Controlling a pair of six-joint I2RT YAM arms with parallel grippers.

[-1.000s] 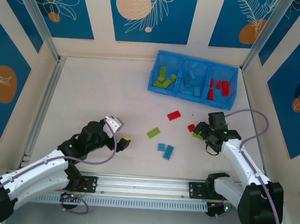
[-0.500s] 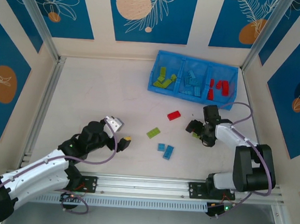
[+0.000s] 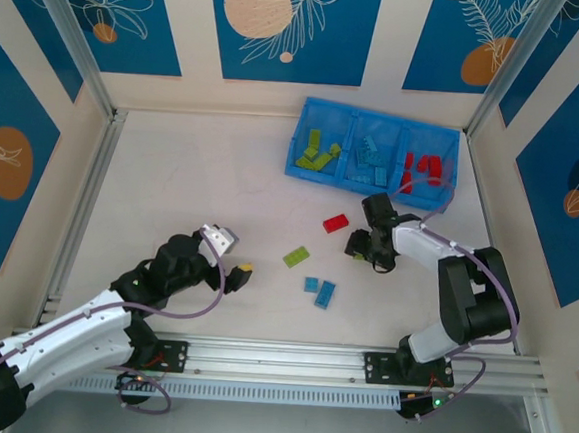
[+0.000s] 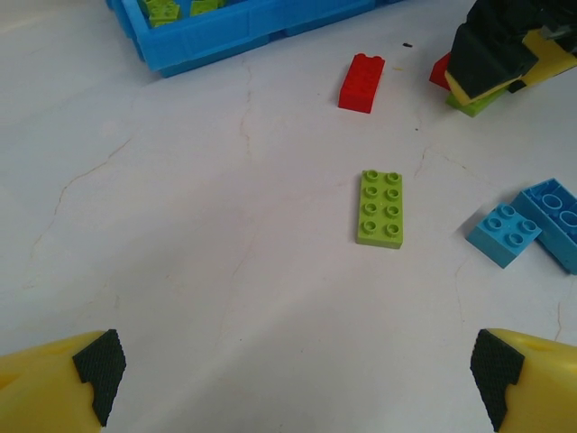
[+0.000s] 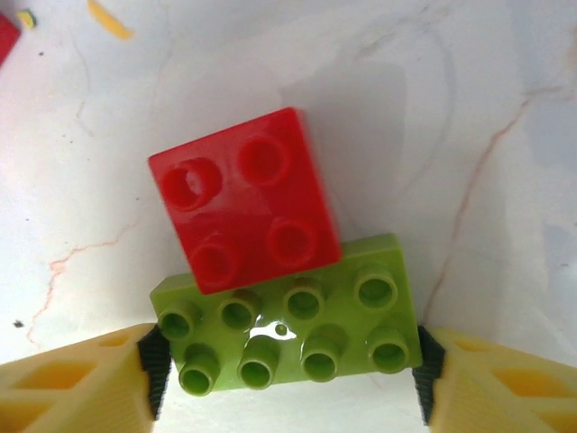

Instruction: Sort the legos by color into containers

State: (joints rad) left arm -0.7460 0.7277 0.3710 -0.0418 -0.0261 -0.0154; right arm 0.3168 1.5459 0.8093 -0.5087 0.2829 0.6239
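- The surface (image 3: pixel 191 189) was pale and faintly cracked, enclosed by cream walls with blue panels bearing leaf and circle motifs.
- A bright blue tray (image 3: pixel 295 142) sat toward the far right, its three compartments side by side: lime bricks in the left one, light blue in the middle, red in the right.
- Loose in the middle of the surface lay a red oblong brick (image 3: pixel 336 222), a lime oblong brick (image 3: pixel 296 257) nearer the arms, and two light blue bricks (image 3: pixel 319 290) touching each other nearer still.
- The left arm (image 3: pixel 165 272) was at the near left, well apart from every brick; the left jaws were spread wide with nothing between them, their yellow fingertips (image 4: pixel 63 388) at the bottom corners of the left wrist view.
- The right arm (image 3: pixel 417 247) reached in front of the tray, beside the red oblong brick.
- In the right wrist view, the right jaws pinched a lime eight-stud brick (image 5: pixel 288 329) by its two short ends, one black pad (image 5: pixel 153 370) against each end.
- A red four-stud brick (image 5: pixel 243 198) lay tilted against that lime brick's far long side, its edge appearing to overlap it slightly.
- Both of those bricks were down on the surface, outside the tray.
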